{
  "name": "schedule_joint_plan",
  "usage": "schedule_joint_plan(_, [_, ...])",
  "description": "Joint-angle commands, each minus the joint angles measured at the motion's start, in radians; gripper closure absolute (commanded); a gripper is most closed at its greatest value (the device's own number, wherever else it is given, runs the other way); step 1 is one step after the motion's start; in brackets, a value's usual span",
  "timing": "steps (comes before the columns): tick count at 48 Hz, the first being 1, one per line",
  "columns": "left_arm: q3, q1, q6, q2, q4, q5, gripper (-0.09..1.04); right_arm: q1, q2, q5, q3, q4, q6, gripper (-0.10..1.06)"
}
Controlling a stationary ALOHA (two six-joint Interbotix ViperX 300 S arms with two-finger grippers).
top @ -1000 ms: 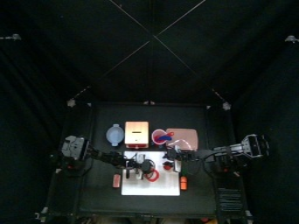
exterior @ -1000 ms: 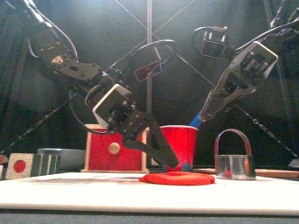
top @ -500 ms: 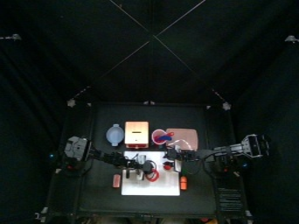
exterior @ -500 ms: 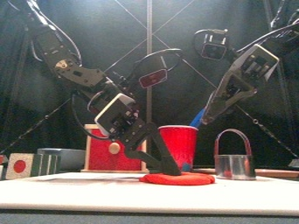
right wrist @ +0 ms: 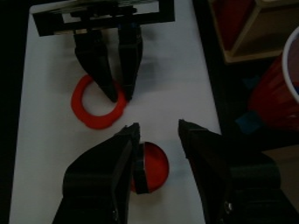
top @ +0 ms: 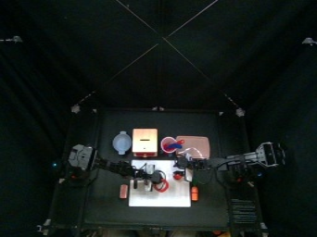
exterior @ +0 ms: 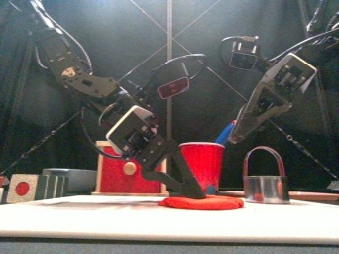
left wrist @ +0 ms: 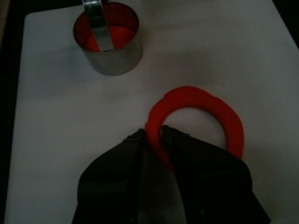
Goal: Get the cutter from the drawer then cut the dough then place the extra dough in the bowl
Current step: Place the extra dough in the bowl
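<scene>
Right gripper (exterior: 229, 134) has lifted toward upper right, jaws apart, empty. Left gripper (left wrist: 158, 142) clamped on flat red dough ring (left wrist: 197, 96), lower centre, lying on white cutting board (left wrist: 70, 131). Cut looks done; next: ring into blue-grey two-handled bowl (top: 120, 142).

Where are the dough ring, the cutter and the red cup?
dough ring (left wrist: 197, 94), left wrist view, on the arched part of its red band.
cutter (left wrist: 114, 59), left wrist view, on its metal side wall.
red cup (exterior: 209, 164), front view, on the middle of its front wall.
</scene>
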Motion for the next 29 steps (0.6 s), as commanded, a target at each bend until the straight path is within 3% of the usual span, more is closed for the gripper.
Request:
schedule_joint_plan(1, [-0.009,0.002,-0.002,-0.006,0.002,0.0,0.31,-0.005,-0.017,-0.003,-0.008,0.003,0.0,0.18])
schedule_joint_plan(29, [-0.015,0.002,0.0,-0.031,0.012,-0.015,0.35,-0.009,-0.017,0.006,-0.008,0.003,0.0,0.18])
